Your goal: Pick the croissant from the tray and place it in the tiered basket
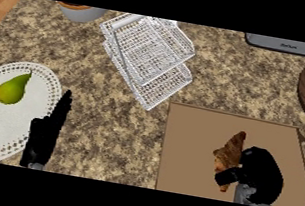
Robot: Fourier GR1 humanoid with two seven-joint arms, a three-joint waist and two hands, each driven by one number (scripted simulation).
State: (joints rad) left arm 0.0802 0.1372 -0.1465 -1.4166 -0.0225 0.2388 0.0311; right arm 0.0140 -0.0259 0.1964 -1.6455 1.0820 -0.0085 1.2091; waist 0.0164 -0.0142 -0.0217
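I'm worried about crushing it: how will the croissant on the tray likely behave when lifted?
The croissant is probably light and fairly stiff, a slim crescent. Its tapered tips look fragile, so the right hand curled round its lower end might flake it. Its curved shape seems unlikely to roll on the flat tray.

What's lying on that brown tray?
A croissant lies on the tray; the right hand, fingers curled round it, hides its lower end.
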